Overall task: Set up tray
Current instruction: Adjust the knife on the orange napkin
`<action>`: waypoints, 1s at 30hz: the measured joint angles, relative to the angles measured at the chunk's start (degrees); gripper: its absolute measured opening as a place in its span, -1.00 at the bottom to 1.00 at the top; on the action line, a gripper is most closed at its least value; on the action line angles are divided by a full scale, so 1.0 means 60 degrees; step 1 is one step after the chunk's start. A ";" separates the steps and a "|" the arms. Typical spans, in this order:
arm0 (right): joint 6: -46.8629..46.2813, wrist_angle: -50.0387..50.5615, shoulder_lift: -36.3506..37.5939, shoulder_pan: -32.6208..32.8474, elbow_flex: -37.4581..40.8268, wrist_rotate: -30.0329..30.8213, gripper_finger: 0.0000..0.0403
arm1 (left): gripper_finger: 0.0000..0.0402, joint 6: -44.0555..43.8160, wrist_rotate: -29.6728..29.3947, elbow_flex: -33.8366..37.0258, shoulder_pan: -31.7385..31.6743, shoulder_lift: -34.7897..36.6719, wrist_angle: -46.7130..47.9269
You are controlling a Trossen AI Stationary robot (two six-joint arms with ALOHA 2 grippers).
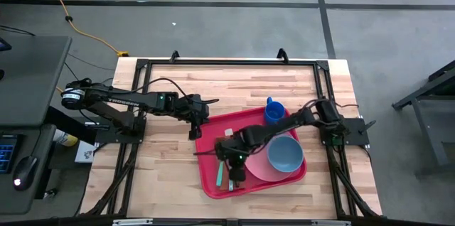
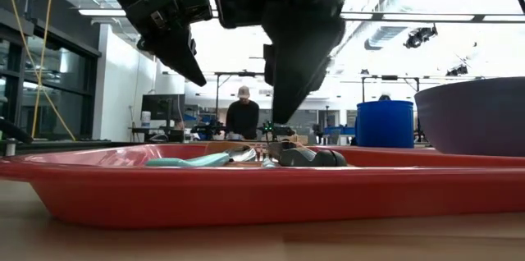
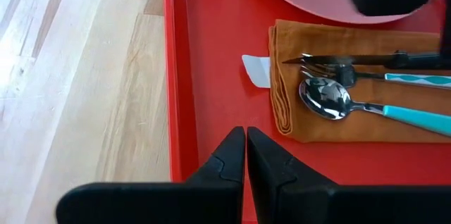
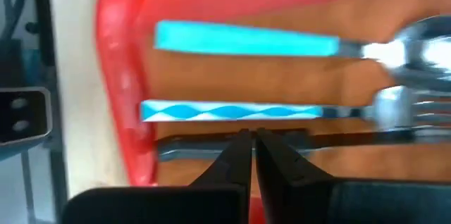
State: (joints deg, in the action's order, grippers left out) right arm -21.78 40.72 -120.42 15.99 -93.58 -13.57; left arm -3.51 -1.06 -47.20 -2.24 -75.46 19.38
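The red tray [image 1: 213, 187] lies on the wooden table, right of the middle. At its left end a brown napkin [image 3: 285, 104] lies flat. A dark-handled knife [image 4: 204, 146], a fork with a wavy teal handle [image 4: 232, 111] and a teal-handled spoon [image 3: 409, 115] rest side by side on the napkin. My right gripper [image 4: 252, 138] hangs shut above the knife, clear of it in the low view [image 2: 283, 113]. My left gripper [image 3: 245, 139] is shut too, in the air over the tray's far left corner [image 1: 195, 132].
A round pink plate [image 1: 259, 169] on the tray's right half carries a blue bowl [image 1: 286, 153]. A blue cup [image 1: 274, 111] stands at the tray's far edge. A white scrap [image 3: 255, 69] pokes out from under the napkin. Bare wood [image 1: 153, 169] lies left of the tray.
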 joint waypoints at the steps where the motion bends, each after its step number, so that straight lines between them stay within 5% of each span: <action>1: 0.0068 0.0043 0.0000 -0.0110 -0.0018 0.0017 -1.00 | -0.78 -0.0006 0.0002 0.0000 0.0000 0.0000 0.0000; 30: 0.0438 0.2456 0.0699 -0.1483 -0.0022 0.0949 -1.00 | -0.78 0.0038 -0.0156 0.0000 0.0000 0.0000 0.0015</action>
State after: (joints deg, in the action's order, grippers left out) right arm -19.15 55.46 -116.22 7.09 -93.71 -7.87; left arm -3.28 -1.99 -47.20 -2.24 -75.46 19.46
